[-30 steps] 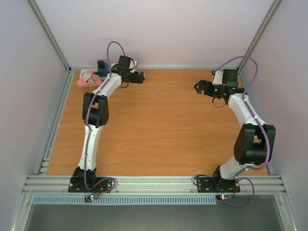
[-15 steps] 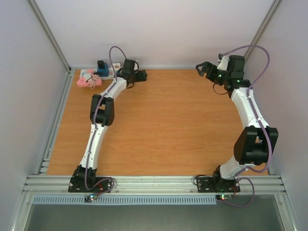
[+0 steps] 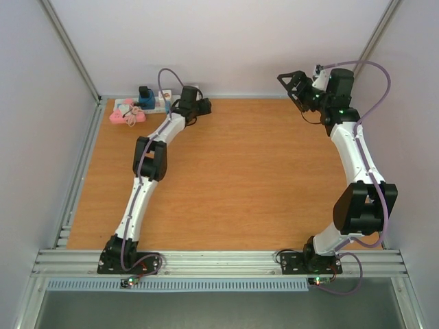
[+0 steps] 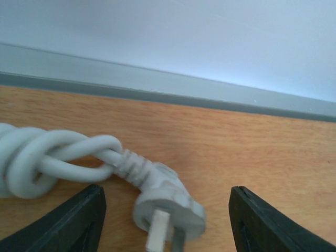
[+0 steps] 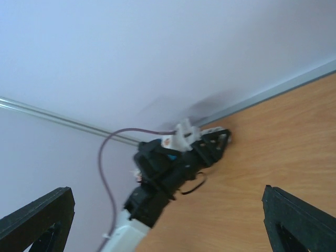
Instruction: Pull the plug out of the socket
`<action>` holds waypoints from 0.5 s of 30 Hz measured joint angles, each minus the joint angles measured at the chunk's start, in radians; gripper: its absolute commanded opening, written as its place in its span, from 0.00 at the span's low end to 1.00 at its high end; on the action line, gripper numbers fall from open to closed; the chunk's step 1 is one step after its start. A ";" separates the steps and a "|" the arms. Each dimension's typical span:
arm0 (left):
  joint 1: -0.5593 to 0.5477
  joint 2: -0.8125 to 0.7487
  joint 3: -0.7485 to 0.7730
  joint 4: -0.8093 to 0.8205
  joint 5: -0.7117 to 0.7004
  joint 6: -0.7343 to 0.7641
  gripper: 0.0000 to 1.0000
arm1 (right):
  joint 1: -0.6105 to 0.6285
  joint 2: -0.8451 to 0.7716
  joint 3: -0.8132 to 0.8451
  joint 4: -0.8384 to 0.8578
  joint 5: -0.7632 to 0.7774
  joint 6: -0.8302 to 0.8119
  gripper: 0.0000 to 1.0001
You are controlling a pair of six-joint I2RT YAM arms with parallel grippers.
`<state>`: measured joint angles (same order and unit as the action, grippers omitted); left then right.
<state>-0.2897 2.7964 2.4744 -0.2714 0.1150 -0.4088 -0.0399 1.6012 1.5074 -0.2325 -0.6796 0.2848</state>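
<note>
The plug [image 3: 145, 94] looks seated in the socket [image 3: 127, 107] at the desk's [image 3: 226, 178] far left corner, so the pull is not yet done. Left claw [image 3: 204, 106], released, straddles the loose white cord [image 4: 63, 152]. Right claw [image 3: 289, 83] is also released, well apart.

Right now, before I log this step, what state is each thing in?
Power strip: lying flat, far left corner.
Blue-and-black plug: seated in the strip.
Strip's own white plug: loose on the table, prongs bare.
White cord: looped.
Left gripper: open, empty.
Right gripper: open, empty, raised.
</note>
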 measured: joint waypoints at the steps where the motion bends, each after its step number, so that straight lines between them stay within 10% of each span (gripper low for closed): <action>1: -0.005 0.000 0.000 0.000 -0.002 -0.002 0.61 | 0.002 0.001 0.005 0.012 -0.015 0.039 0.99; 15: -0.032 -0.003 -0.016 -0.008 -0.032 -0.094 0.13 | 0.010 0.119 0.097 0.096 -0.133 0.499 0.99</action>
<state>-0.3222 2.7934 2.4580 -0.2794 0.0834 -0.5026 -0.0299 1.7199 1.6043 -0.1364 -0.8127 0.7841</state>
